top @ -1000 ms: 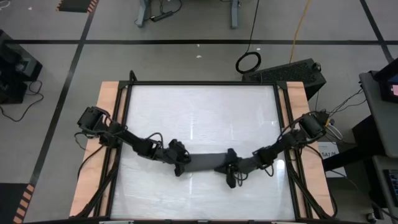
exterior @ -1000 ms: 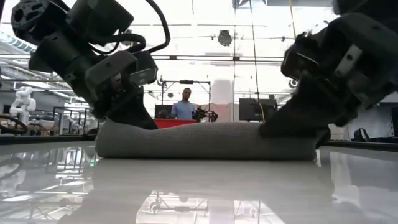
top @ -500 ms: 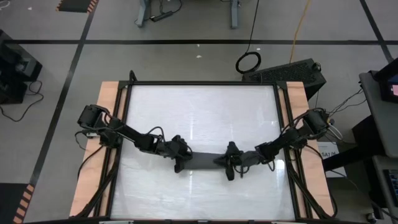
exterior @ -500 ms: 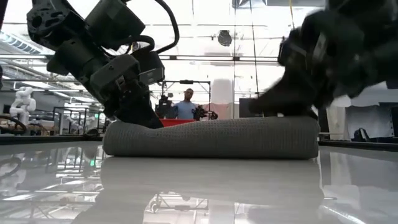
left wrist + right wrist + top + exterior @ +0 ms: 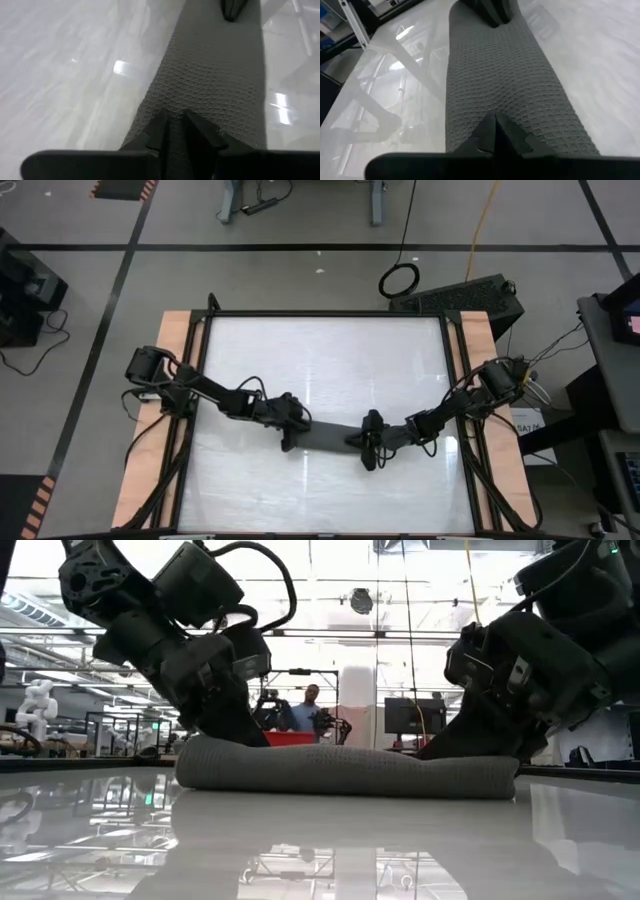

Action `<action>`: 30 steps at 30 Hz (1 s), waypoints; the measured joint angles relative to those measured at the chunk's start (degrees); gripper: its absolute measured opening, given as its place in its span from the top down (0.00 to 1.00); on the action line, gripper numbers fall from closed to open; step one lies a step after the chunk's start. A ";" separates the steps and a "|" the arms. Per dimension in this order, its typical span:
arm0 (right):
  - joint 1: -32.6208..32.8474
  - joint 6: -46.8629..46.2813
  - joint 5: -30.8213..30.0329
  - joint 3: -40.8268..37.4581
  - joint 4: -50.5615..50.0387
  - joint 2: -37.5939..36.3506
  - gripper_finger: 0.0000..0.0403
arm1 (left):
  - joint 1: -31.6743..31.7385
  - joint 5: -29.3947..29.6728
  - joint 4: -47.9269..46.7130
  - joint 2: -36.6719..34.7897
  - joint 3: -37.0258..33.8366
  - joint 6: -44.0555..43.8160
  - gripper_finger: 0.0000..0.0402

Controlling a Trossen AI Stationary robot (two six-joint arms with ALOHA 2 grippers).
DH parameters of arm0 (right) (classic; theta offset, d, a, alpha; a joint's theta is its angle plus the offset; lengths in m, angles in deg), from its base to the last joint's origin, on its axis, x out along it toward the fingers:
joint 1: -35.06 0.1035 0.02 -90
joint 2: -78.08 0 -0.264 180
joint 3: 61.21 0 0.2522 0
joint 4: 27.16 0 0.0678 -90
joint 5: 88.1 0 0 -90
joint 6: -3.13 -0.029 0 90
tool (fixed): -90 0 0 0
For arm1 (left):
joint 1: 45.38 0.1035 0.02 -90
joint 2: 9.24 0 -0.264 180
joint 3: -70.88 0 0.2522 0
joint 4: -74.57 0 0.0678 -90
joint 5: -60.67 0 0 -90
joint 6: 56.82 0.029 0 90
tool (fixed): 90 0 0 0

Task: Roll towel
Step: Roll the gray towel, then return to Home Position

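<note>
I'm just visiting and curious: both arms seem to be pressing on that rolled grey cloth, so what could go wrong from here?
The towel is already a roll, with the left gripper and the right gripper pressing on opposite ends.
1. The roll looks dented near its middle, so uneven pushing might skew it.
2. The table is glossy, so the roll may slide rather than turn.
3. Lifting off might let it loosen.
</note>
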 joint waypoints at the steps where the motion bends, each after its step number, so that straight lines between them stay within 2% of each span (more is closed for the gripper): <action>1: 0.00 0.11 0.01 -0.02 0.34 0.09 1.00 | 0.04 -0.65 -0.22 -0.47 -0.01 -0.40 0.84; 7: 0.02 0.24 1.67 -0.20 3.53 -1.13 1.00 | -0.04 -1.58 -3.04 -6.50 0.00 -1.46 0.84; 12: 0.05 1.29 3.02 -0.19 4.16 -3.98 1.00 | 0.01 -0.78 -10.12 -12.42 0.04 -1.32 0.84; 17: -1.25 1.21 8.10 -0.20 4.18 -8.02 1.00 | -0.02 -0.53 -12.33 -18.15 0.02 -4.20 0.84; 20: -2.09 1.77 9.68 -0.20 4.11 -13.17 1.00 | -0.43 -0.41 -10.41 -23.63 0.12 -4.49 0.84; 24: -2.82 9.22 8.58 -0.17 1.61 -22.92 1.00 | -0.80 1.02 -9.65 -31.92 1.72 -4.03 0.84; 27: -3.16 13.39 7.98 -0.17 -3.95 -31.03 1.00 | -0.89 1.37 -9.61 -36.83 2.45 -3.91 0.84; 30: -3.39 13.69 7.65 -0.15 -11.39 -39.13 1.00 | -0.87 0.41 -9.20 -40.02 2.47 -4.33 0.84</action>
